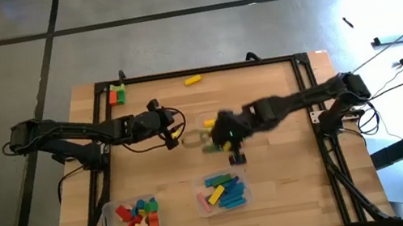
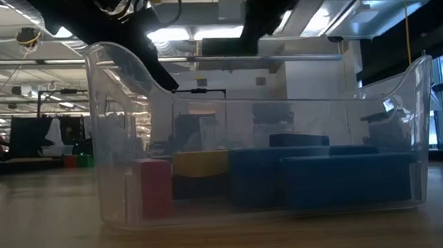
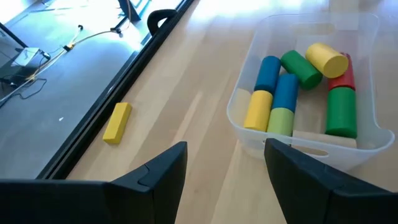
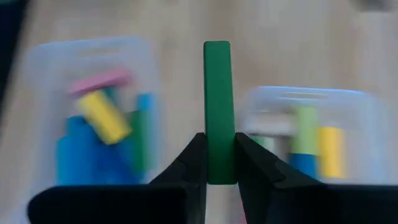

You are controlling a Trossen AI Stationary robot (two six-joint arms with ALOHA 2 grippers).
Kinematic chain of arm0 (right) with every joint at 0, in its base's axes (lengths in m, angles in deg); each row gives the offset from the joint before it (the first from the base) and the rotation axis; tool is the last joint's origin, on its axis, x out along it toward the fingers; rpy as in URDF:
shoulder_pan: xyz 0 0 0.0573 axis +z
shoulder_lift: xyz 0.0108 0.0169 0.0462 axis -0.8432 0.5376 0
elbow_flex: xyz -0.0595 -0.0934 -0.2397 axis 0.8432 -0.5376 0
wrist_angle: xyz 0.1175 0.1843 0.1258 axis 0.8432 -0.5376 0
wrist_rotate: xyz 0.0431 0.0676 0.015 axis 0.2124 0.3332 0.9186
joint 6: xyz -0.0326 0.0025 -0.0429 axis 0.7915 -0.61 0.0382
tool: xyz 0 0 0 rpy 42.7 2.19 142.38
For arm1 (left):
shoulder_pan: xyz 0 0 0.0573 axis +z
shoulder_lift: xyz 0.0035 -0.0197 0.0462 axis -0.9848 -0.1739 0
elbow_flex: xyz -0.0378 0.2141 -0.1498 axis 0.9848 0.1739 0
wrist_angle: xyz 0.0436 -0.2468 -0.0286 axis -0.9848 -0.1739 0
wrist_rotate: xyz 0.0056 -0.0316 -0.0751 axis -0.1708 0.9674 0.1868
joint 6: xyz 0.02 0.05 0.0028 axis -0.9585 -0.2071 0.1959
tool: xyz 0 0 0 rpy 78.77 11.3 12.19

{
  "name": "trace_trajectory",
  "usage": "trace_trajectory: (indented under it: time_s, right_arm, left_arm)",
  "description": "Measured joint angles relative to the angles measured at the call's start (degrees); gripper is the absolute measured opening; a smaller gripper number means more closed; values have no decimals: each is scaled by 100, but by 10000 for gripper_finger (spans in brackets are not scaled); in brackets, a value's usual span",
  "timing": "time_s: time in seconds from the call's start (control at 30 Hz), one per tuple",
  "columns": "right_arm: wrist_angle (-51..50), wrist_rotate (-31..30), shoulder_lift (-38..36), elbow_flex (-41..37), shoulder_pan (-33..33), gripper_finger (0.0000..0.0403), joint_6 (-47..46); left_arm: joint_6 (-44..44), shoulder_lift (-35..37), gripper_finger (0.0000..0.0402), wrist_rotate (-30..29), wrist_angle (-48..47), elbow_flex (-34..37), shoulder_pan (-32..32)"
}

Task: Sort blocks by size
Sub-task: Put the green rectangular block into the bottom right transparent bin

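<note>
Right wrist view shows the right gripper (image 4: 220,163) pinching a green bar (image 4: 217,106), likely light, rigid, smooth wood best held across its flat sides, mid-table; the left gripper (image 3: 225,163) waits open.

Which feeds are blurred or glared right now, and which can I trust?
Right wrist view: trays smeared, only the green block in the right gripper is crisp. Left wrist view: sharp on the tray of cylinders, glare washing the far table. Low view: backlit, clear tray dim.
</note>
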Motion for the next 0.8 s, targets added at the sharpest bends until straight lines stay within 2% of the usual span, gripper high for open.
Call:
trace_trajectory:
  time_s: [0.2, 0.33, 0.6, 0.8]
  right_arm:
    - [99, 479, 192, -28, 870, 63, -82]
    - [765, 693, 227, -402, 1211, 62, -167]
    - [1851, 540, 227, -1364, 1412, 73, -882]
    - [2377, 550, 229, -1684, 1410, 115, -1632]
  left_arm:
    - [62, 0, 210, 0, 0, 0, 0]
    - [98, -1, 210, -2, 10, 0, 0]
    - [353, -2, 210, -1, -11, 0, 0]
    - [541, 0, 210, -1, -116, 0, 0]
